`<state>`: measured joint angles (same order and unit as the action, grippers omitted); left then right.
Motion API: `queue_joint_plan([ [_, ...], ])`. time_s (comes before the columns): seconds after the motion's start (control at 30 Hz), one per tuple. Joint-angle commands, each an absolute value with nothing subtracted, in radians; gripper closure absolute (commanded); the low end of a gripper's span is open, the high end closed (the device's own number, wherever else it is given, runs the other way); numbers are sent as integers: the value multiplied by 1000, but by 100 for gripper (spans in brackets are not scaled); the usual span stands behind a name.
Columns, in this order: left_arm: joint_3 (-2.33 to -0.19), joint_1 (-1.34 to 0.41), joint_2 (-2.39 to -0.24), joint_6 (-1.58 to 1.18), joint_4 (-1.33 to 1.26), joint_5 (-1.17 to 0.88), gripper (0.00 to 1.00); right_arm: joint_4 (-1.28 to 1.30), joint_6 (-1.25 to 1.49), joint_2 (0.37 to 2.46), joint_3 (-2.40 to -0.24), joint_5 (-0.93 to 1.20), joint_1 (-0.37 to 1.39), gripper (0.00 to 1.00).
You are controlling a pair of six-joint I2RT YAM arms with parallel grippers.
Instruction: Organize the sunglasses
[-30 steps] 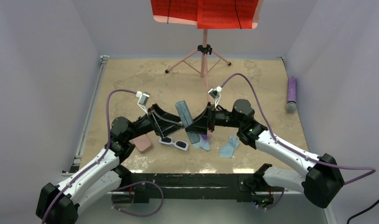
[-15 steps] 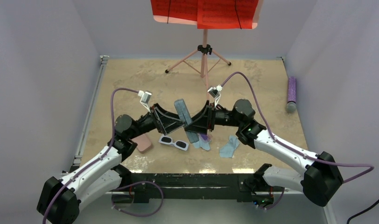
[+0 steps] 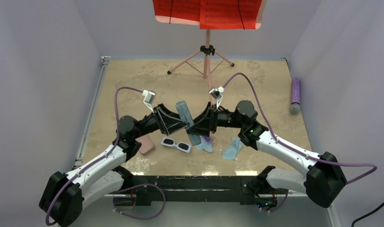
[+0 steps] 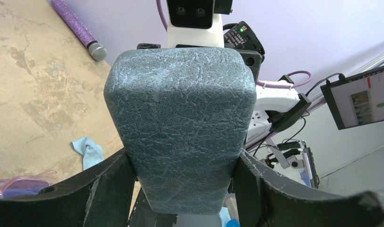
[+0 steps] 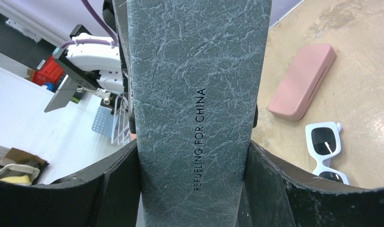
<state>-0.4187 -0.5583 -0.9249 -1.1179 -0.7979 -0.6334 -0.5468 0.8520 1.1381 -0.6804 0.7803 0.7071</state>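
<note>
While my right tool (image 5: pixel 192 179) clamps the grey-blue case (image 3: pixel 183 111) above the counter (image 3: pixel 133 80), my left tool (image 4: pixel 183 184) pinches it too. Nearby lie the white sunglasses (image 3: pixel 176 144).

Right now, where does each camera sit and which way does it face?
Top external: above and behind the arm bases, looking down on the table; shows both arms, left pincer and right pincer meeting at the grey-blue case.
Left wrist: on the left arm, facing the robot's right; its own fingers flank the case's end, right arm behind.
Right wrist: on the right arm, facing the robot's left; its own fingers flank the case, with the pink case and white sunglasses beyond.
Shared: every view shows the grey-blue case.
</note>
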Motion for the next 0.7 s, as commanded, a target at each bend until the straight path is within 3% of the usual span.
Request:
queue_joint_plan([
  [0.0, -419, -562, -936, -1119, -892, -666, 39, -631, 856, 1123, -709, 810, 718, 87],
  [0.33, -408, -547, -881, -841, -717, -817, 100, -663, 888, 1041, -717, 946, 718, 91],
  [0.67, -357, -472, -961, -921, -1003, -1028, 100, -643, 870, 931, -701, 1040, 718, 100],
])
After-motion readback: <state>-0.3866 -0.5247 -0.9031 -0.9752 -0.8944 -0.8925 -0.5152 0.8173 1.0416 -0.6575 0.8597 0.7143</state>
